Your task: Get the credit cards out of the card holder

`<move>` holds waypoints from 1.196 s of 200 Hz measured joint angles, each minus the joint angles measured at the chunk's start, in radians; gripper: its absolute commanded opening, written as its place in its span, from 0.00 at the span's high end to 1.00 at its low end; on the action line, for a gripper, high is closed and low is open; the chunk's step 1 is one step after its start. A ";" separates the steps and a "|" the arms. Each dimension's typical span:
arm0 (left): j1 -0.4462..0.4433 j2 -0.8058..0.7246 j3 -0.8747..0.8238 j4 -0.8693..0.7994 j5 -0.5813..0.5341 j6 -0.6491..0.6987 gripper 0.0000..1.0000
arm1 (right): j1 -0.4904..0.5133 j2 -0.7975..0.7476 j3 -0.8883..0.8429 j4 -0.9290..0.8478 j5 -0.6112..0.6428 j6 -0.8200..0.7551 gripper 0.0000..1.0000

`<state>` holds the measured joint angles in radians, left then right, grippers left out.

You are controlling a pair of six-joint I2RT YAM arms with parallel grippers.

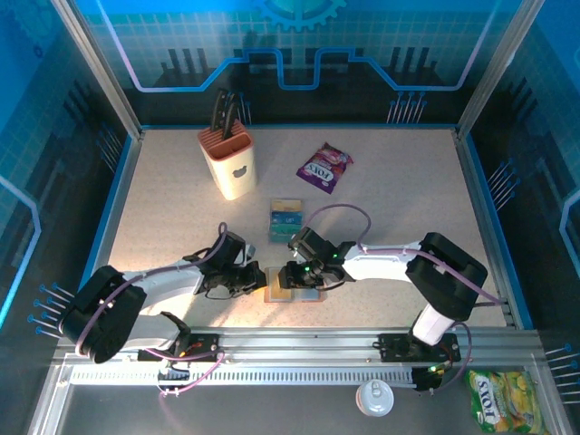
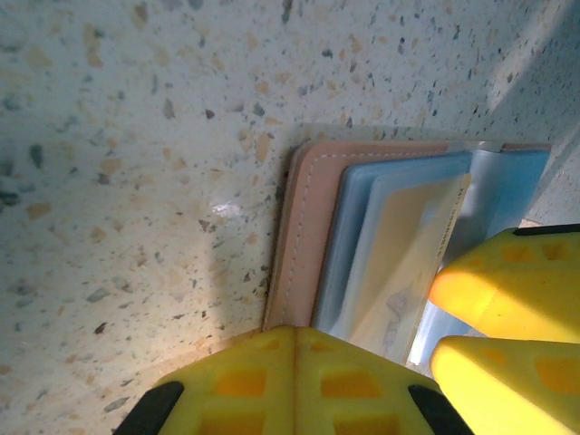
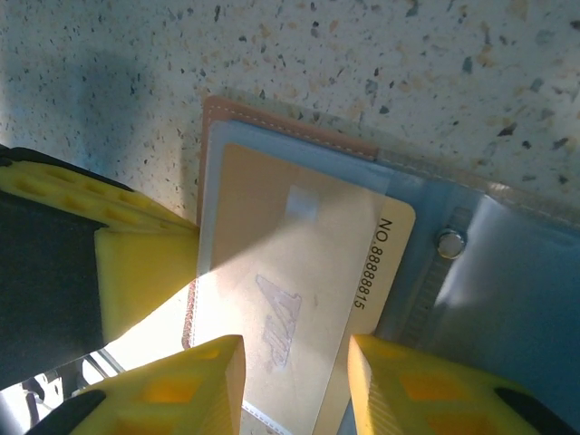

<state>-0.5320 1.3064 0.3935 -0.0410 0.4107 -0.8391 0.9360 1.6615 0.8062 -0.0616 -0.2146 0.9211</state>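
The card holder [image 1: 292,293] lies open and flat near the table's front edge, its tan leather rim [image 2: 306,227] [image 3: 272,122] around grey-blue sleeves. A yellowish-tan credit card [image 3: 290,263] [image 2: 408,245] sticks partly out of a sleeve. My left gripper [image 1: 258,279] [image 2: 296,349] is shut, its tips on the holder's left edge with nothing between them. My right gripper [image 1: 292,275] [image 3: 297,362] is open, its fingers standing apart over the tan card. A small stack of teal and blue credit cards [image 1: 285,220] lies on the table behind the holder.
A cream knife block [image 1: 228,161] stands at the back left. A purple snack packet [image 1: 323,168] lies at the back centre. Off the table at the front rail are a white cap [image 1: 374,397] and a yellow-green packet [image 1: 506,403].
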 measured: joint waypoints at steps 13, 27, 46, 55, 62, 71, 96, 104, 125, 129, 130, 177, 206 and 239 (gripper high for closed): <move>0.000 -0.007 0.001 -0.005 0.000 0.000 0.93 | 0.000 0.006 0.001 0.007 -0.004 0.000 0.64; 0.000 -0.011 0.004 -0.006 0.006 0.000 0.93 | 0.000 0.013 0.003 0.014 -0.006 0.000 0.64; 0.000 -0.011 0.013 -0.007 0.014 -0.009 0.94 | 0.000 0.015 0.005 0.018 -0.008 0.003 0.64; 0.000 -0.012 0.017 -0.008 0.015 -0.016 0.94 | 0.000 0.015 0.005 0.019 -0.007 0.004 0.64; 0.000 -0.014 0.019 -0.011 0.015 -0.019 0.94 | 0.000 0.015 0.005 0.019 -0.007 0.004 0.64; 0.000 -0.021 0.019 -0.014 0.015 -0.023 0.94 | 0.000 0.015 0.005 0.019 -0.007 0.004 0.64; 0.000 -0.029 0.019 -0.014 0.018 -0.026 0.97 | 0.000 0.015 0.005 0.019 -0.007 0.007 0.64; 0.000 -0.031 0.019 -0.016 0.017 -0.027 0.98 | 0.000 0.015 0.005 0.019 -0.007 0.007 0.64; 0.000 -0.062 0.019 -0.054 -0.003 -0.027 0.96 | 0.000 0.015 0.005 0.019 -0.007 0.007 0.64; 0.000 -0.071 0.019 -0.061 -0.008 -0.026 0.96 | 0.000 0.015 0.005 0.019 -0.007 0.007 0.64; 0.000 -0.075 0.019 -0.061 -0.010 -0.026 0.96 | 0.000 0.015 0.005 0.019 -0.007 0.007 0.64; 0.000 -0.098 0.024 -0.072 -0.011 -0.027 0.96 | 0.000 0.015 0.006 0.018 -0.007 0.007 0.64; 0.000 -0.031 0.025 -0.024 0.025 -0.030 1.00 | 0.001 0.015 0.006 0.019 -0.007 0.007 0.65; 0.000 0.015 0.025 -0.021 0.026 -0.029 1.00 | 0.002 0.015 0.006 0.019 -0.007 0.007 0.65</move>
<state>-0.5320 1.3212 0.4183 -0.0616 0.4366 -0.8684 0.9375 1.6768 0.8120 -0.0429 -0.2214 0.9279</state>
